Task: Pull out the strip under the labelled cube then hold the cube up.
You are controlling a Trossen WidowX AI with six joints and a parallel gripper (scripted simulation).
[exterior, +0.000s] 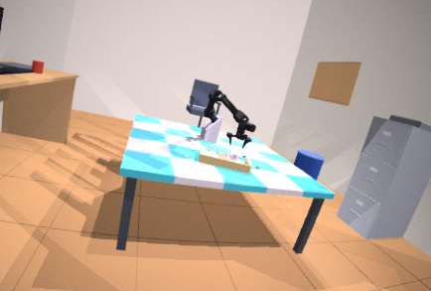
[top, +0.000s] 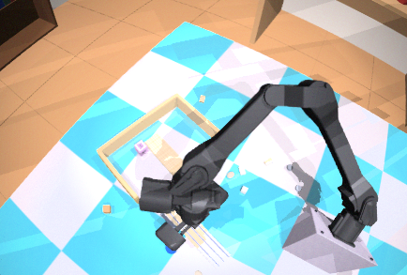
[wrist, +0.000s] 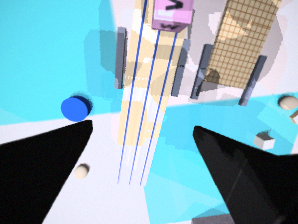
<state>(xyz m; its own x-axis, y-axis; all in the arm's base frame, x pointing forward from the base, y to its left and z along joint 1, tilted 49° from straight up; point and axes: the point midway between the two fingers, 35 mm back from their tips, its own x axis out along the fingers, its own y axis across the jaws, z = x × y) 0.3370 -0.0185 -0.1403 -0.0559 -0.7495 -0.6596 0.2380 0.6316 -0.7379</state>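
My gripper (wrist: 144,127) (exterior: 237,146) is open and empty, its fingertips on either side of the strip's near end in the wrist view. The blue-lined tan strip (wrist: 132,136) (top: 196,236) runs away from me between two grey rails. A pink cube (wrist: 172,14) with dark letters is at the top of the wrist view, over this strip's right side; its top is cut off by the frame edge. In the top view the arm hides it. A second strip (wrist: 245,42) (top: 164,152) with a brown grid lies to the right, between its own rails.
A low wooden wall (top: 136,126) (exterior: 225,163) surrounds the far part. Another pink cube (top: 141,147) lies inside it. A blue disc (wrist: 75,109) (top: 170,250) lies left of the strip. An orange block (top: 107,208), a white cube (wrist: 264,141) and small tan pieces lie around.
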